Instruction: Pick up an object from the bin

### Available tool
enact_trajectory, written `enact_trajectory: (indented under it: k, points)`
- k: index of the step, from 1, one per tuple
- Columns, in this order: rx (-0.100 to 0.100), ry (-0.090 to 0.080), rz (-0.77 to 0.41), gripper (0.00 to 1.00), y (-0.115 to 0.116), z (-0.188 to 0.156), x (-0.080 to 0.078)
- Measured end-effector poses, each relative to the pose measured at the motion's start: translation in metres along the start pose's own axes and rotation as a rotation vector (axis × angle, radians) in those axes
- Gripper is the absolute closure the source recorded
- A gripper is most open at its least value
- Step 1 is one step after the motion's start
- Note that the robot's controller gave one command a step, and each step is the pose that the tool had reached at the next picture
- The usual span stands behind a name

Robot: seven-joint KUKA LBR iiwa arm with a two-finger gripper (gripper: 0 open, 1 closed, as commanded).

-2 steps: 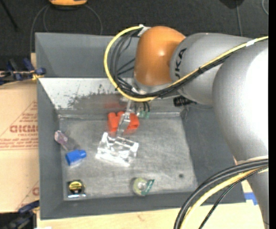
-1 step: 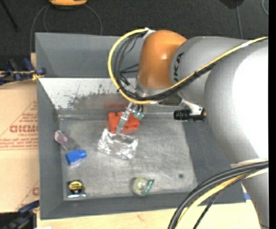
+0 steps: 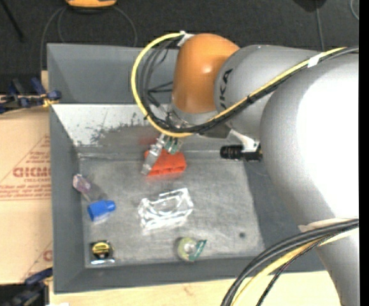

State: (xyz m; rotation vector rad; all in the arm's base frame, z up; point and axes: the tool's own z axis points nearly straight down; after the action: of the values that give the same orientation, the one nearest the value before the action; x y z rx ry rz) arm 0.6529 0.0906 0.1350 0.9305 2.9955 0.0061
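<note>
At twelve o'clock on the floor of the grey bin (image 3: 62,171), close under the far wall, the gripper (image 3: 161,153) is hanging low over an orange-red block (image 3: 170,164), and its tip is overlapping the block's upper left corner. Whether the pincer is standing apart, together, or clamped on the block cannot be told, since the wrist is covering it from above. The block is lying flat with its long side running from nine o'clock to three o'clock, and a small pale grey piece (image 3: 148,165) is showing at its nine o'clock end, touching it; what that piece belongs to cannot be told. The arm (image 3: 286,107) is reaching in from three o'clock, its orange cover (image 3: 200,69) is sitting directly above the gripper, and yellow and black cables (image 3: 139,75) are looping round the cover at its nine o'clock side. At the centre of the floor, just at six o'clock from the block but apart from it, a clear plastic box (image 3: 166,209) is lying. At nine o'clock a small clear bottle (image 3: 82,185) is lying tilted, with a blue cap (image 3: 101,209) just beside its lower end. At seven o'clock, in the near corner, a black and yellow tape measure (image 3: 101,251) is resting. At six o'clock, near the front wall, a round pale green thing (image 3: 188,248) is lying well apart from the block.
</note>
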Motion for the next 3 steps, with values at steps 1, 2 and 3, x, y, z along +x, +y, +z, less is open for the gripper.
enact_trajectory:
  k: [1,2,3]
  points:
    - [0.0,0.001,0.196,0.0,-0.02,0.049,-0.0123]
    - [-0.002,0.003,0.212,0.0,-0.027,0.058,-0.0171]
    - [-0.003,0.001,0.21,1.0,-0.0267,0.0558,-0.018]
